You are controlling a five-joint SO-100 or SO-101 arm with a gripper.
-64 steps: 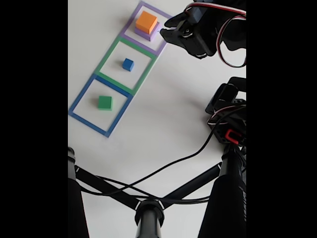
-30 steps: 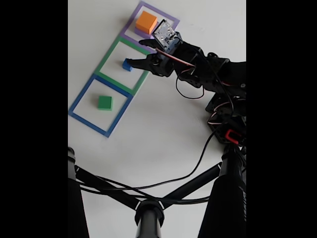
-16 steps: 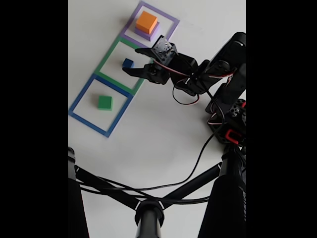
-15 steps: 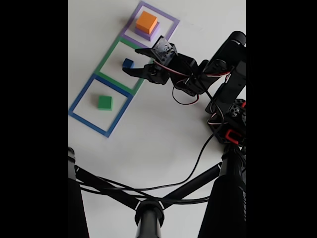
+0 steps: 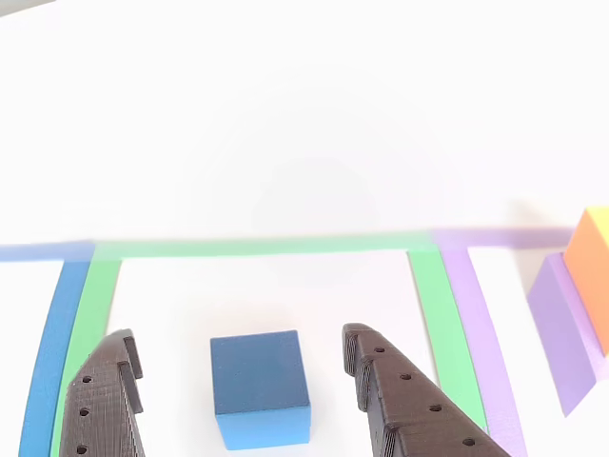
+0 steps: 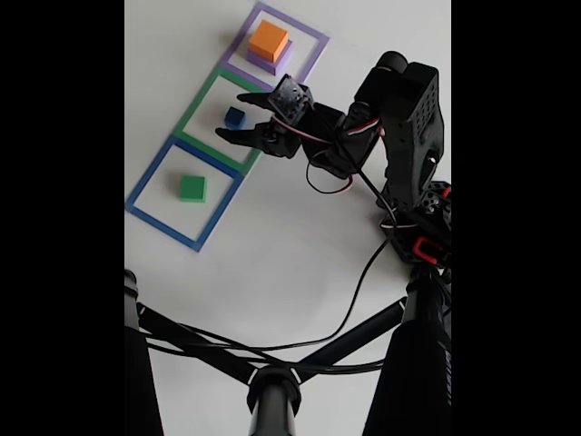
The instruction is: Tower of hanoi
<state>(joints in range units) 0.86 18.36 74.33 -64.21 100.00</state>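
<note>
In the fixed view, going left to right, the green cube [image 6: 192,188] is sitting inside the blue outline [image 6: 145,178], and the blue cube [image 6: 236,116] is sitting on the bench [image 6: 300,245] inside the green outline [image 6: 201,98]. The claw [image 6: 231,116] is spreading around it, fingers on either side, apart from it. The orange cube [image 6: 269,40] is resting on the purple slab [image 6: 280,58]. A risk: the cube looks slightly off-centre between the fingers, so closing could nudge or twist it.

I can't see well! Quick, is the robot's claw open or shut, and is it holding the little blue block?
Gripper: open, one finger on each side of the blue cube, gaps both sides, holding nothing.
</note>
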